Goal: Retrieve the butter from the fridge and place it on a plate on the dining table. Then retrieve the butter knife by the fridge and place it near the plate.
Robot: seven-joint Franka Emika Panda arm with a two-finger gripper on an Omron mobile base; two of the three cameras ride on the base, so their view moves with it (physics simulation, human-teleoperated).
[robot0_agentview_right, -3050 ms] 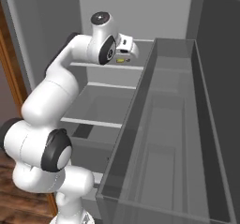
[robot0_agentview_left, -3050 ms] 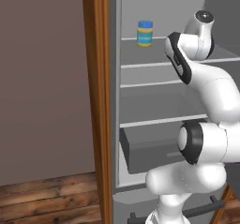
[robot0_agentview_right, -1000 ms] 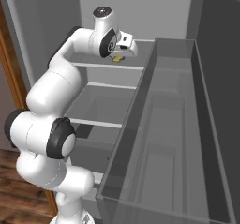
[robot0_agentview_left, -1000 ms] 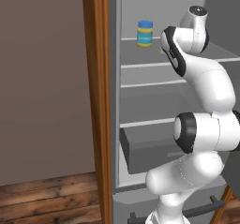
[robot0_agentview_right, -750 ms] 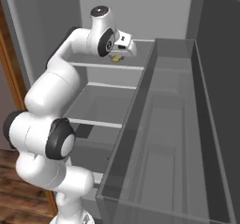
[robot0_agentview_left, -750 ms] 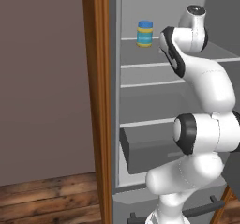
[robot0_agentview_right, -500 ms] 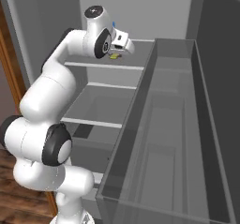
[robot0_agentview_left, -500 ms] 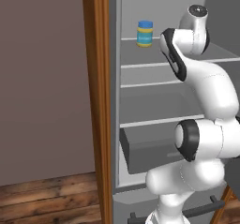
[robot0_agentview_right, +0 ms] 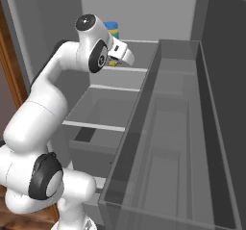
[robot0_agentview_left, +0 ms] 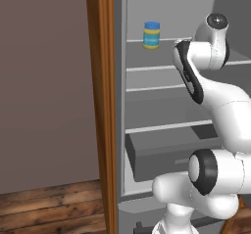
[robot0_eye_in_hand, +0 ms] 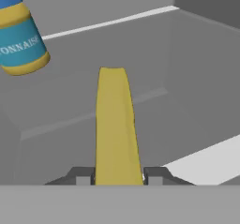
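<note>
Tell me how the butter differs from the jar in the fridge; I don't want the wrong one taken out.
The butter is a slim, plain yellow-olive stick; the jar is round and stout, with a blue label between yellow bands. The butter sits clamped in the pincer; the jar stands free on a fridge shelf. Both are partly yellow.

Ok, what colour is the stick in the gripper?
Yellow-olive, plain. The butter shows best in the hand view, between the fingertips.
</note>
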